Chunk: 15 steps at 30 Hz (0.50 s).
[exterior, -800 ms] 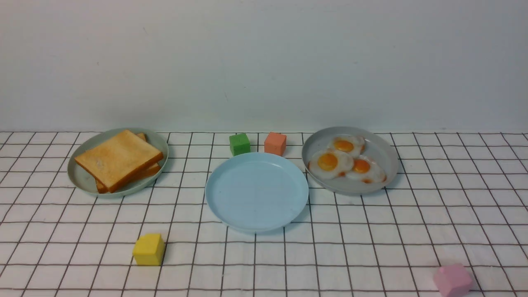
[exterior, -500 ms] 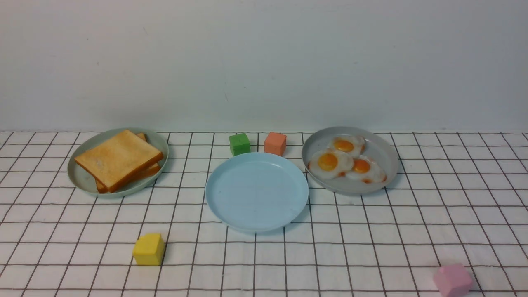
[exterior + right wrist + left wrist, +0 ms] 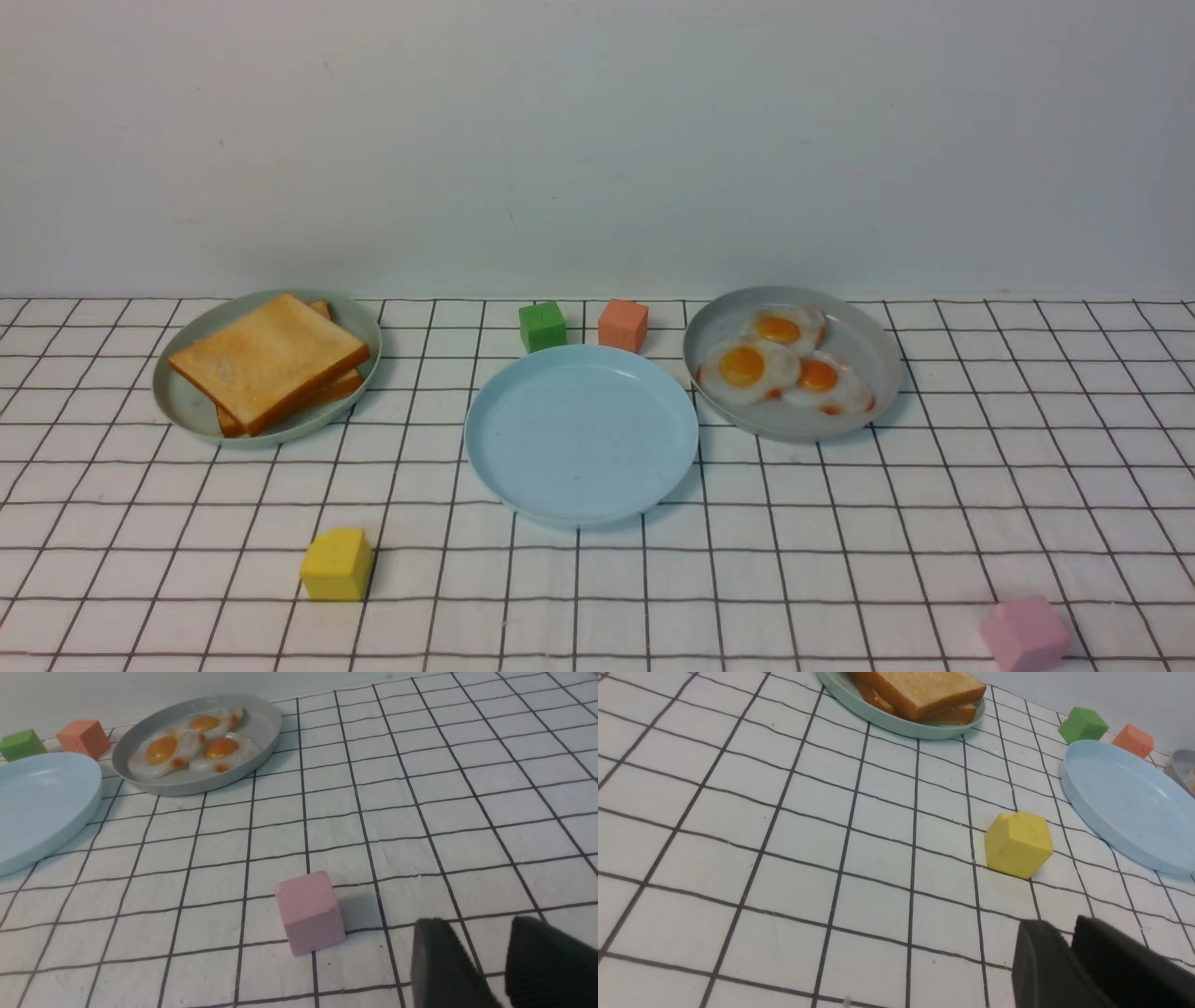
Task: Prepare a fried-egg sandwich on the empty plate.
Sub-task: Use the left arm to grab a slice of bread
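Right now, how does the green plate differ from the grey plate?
The pale green plate holds stacked toast slices; the grey plate holds three fried eggs. The pale green plate sits on the robot's left of the light blue plate, the grey plate on its right. Both are round, shallow and rimmed.

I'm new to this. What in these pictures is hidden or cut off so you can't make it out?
- Front view: neither arm shows; both lie outside the frame.
- Front view: the top toast covers the bread under it; the slice count below is unclear.
- Left wrist view: the left claw is cut off by the corner; open or shut is unclear.
- Left wrist view: the grey plate is mostly past the edge.
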Each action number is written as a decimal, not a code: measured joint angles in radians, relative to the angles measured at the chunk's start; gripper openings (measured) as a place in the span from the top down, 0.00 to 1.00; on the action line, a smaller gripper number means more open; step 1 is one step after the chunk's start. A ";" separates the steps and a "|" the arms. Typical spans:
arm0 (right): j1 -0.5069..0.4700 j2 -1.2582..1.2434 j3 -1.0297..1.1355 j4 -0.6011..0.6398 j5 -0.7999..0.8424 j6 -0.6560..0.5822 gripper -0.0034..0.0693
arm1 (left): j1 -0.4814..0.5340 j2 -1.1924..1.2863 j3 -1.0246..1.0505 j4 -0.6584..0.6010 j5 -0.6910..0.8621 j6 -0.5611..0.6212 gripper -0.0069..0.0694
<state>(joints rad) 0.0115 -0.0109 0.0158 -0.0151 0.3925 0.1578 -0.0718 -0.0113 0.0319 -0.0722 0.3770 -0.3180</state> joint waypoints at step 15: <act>0.000 0.000 0.000 0.000 0.000 0.000 0.62 | 0.000 0.000 0.000 -0.188 -0.129 -0.134 0.76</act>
<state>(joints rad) 0.0115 -0.0109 0.0158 -0.0151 0.3925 0.1578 -0.0718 -0.0113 0.0319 -0.2606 0.2476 -0.4521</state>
